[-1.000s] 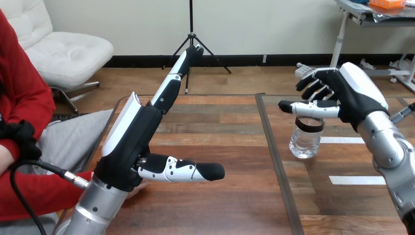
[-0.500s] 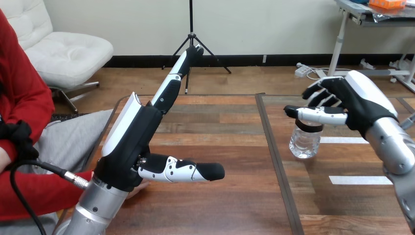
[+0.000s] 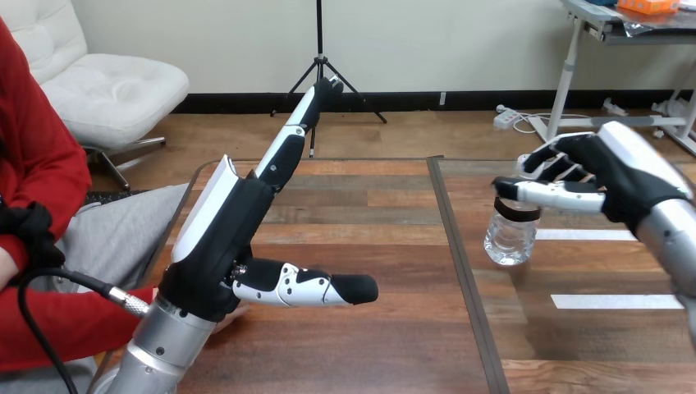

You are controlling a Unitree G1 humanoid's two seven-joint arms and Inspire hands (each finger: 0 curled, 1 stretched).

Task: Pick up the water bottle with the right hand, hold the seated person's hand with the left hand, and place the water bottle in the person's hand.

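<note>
A clear water bottle [image 3: 510,237] with a dark band at its neck stands upright on the right half of the table [image 3: 386,246]. My right hand [image 3: 611,175] hovers just above and to the right of it, open, thumb stretched over the bottle's top, fingers apart from it. My left hand [image 3: 230,234] is raised over the table's left part, open, fingers pointing far away and thumb sticking out to the right, holding nothing. The person sits at the view's left; their red-sleeved forearm [image 3: 57,324] lies at the table's left edge, mostly to the left of my left arm.
A dark seam [image 3: 460,271] runs down the table between its two halves. White tape strips [image 3: 597,301] lie on the right half near the bottle. A black cable [image 3: 57,275] curves by my left forearm.
My right hand has drifted to the right, staying open above the bottle. The left hand and the bottle have not moved.
</note>
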